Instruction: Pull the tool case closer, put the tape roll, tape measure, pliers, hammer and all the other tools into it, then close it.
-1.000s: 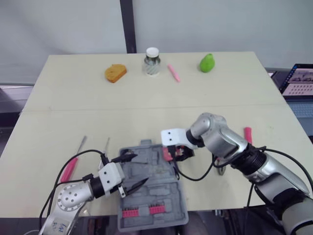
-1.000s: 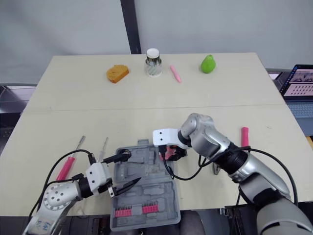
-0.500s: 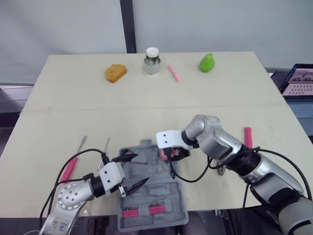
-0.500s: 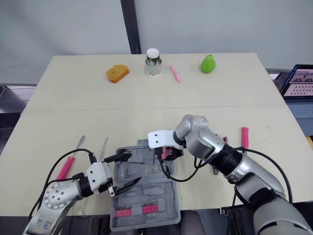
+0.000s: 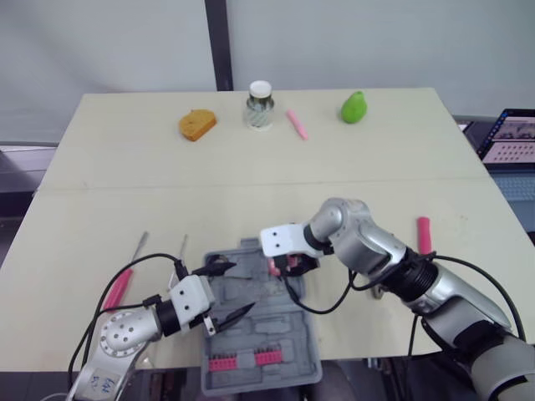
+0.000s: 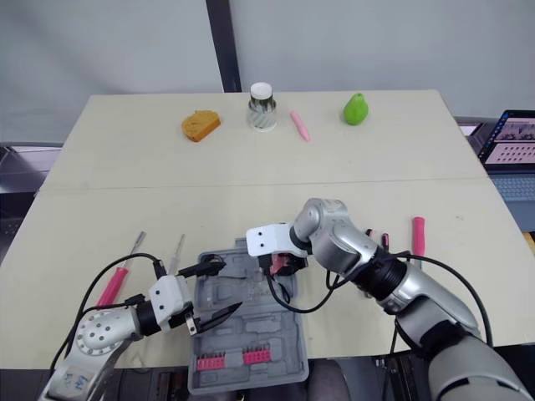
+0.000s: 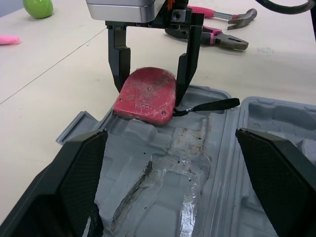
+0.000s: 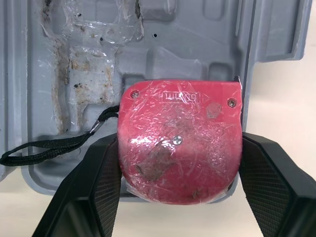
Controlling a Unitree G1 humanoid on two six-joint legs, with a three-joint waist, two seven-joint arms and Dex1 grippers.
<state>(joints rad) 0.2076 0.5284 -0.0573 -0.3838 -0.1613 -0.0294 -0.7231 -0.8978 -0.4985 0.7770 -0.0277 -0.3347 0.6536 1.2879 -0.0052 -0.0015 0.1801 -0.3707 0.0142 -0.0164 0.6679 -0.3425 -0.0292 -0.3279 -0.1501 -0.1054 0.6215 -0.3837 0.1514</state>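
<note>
The open case sits at the near edge of the table, its moulded hollows bare apart from a dark tape roll in its far left corner and red bits at its near end. Over the case's far rim, the right tool is clamped on the tape measure, one finger on each side. The left tool hangs over the case's left half, fingers apart. The tape measure tilts with its broad face up and its lower edge at the rim, and its strap trails into the case.

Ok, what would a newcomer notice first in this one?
The right gripper clamps a red tape measure at the far edge of the open grey tool case near the table's front. The left gripper hovers open over the case, and a hammer and pliers lie to its right.
</note>
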